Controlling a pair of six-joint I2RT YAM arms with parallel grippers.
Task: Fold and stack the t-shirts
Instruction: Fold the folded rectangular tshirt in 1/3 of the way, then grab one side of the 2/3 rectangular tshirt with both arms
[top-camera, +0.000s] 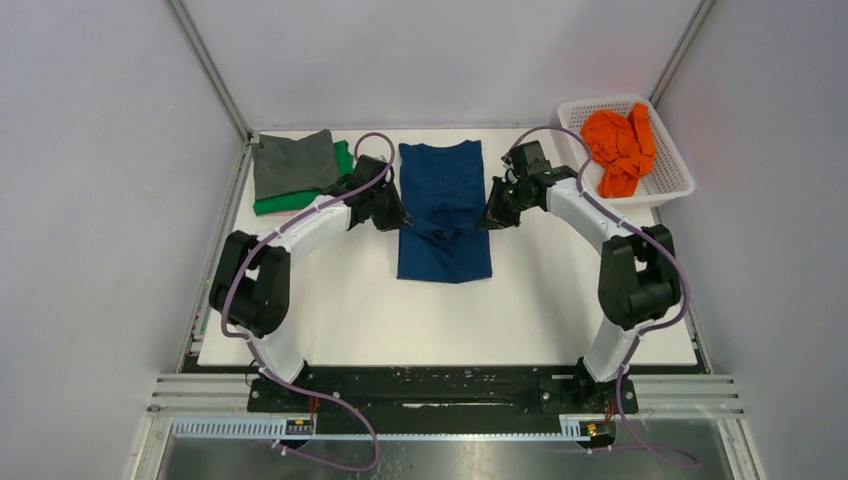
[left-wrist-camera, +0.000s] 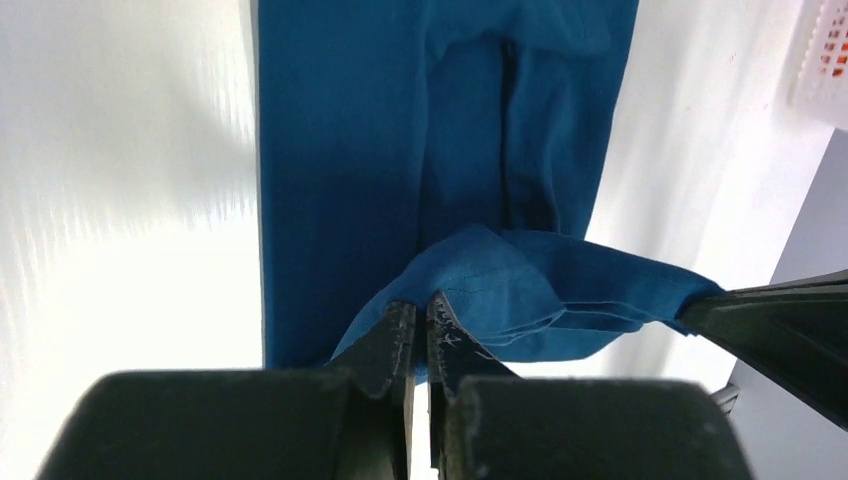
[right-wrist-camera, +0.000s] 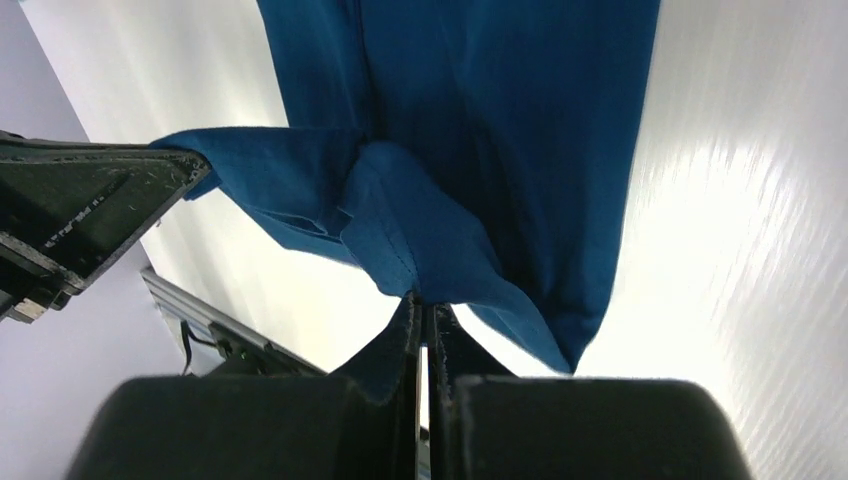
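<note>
A dark blue t-shirt (top-camera: 442, 190) lies as a long folded strip in the middle of the table. My left gripper (top-camera: 398, 220) is shut on its left edge, and my right gripper (top-camera: 487, 219) is shut on its right edge. Both hold the cloth lifted, with the near end hanging over the rest. In the left wrist view the pinched blue fold (left-wrist-camera: 520, 290) stretches to the right gripper's finger (left-wrist-camera: 780, 330). In the right wrist view the blue shirt (right-wrist-camera: 480, 150) hangs from my shut fingertips (right-wrist-camera: 423, 312). A grey shirt (top-camera: 292, 163) lies folded on a green one (top-camera: 343, 160) at the back left. An orange shirt (top-camera: 620, 145) lies crumpled in the basket.
A white plastic mesh basket (top-camera: 672, 183) stands at the back right corner. The stack of folded shirts sits just behind my left arm. Grey walls and metal frame posts enclose the white table (top-camera: 450, 320).
</note>
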